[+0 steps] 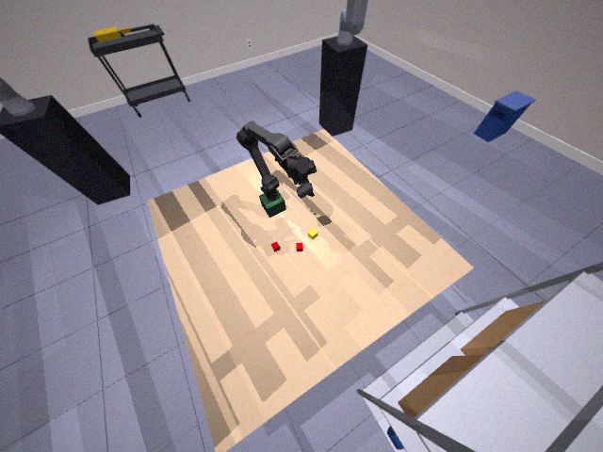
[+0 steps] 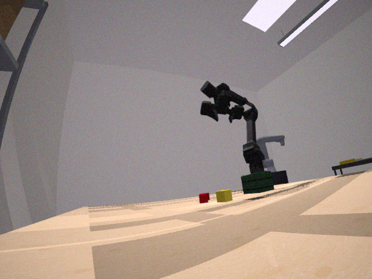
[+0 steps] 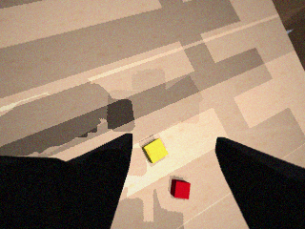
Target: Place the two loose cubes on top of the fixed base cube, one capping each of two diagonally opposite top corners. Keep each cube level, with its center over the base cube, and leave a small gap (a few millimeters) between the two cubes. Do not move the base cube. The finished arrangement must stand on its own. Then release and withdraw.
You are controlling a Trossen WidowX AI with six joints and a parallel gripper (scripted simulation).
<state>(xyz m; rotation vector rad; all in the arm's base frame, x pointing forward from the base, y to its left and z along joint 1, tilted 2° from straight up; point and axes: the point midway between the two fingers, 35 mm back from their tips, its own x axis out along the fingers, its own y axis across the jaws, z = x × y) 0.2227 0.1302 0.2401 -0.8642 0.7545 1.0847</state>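
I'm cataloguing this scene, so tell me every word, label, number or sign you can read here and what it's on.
No text can be read in any view.
Blue box by the wall: a dark patch on its face, too blurred to read.
Yellow cube, red cubes, green base, gripper: no markings visible.

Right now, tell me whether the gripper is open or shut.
Open. The gripper fingers stand apart with nothing between them; the yellow cube lies on the tabletop below.

Grey-blue tiled floor [image 1: 73,301] under beige walls [image 1: 438,29]. Wheeled cart [image 1: 134,63] at upper left, dark pedestal [image 1: 341,85] at top centre, blue bin [image 1: 504,115] at right. Ceiling light panel [image 2: 267,11] at upper right.
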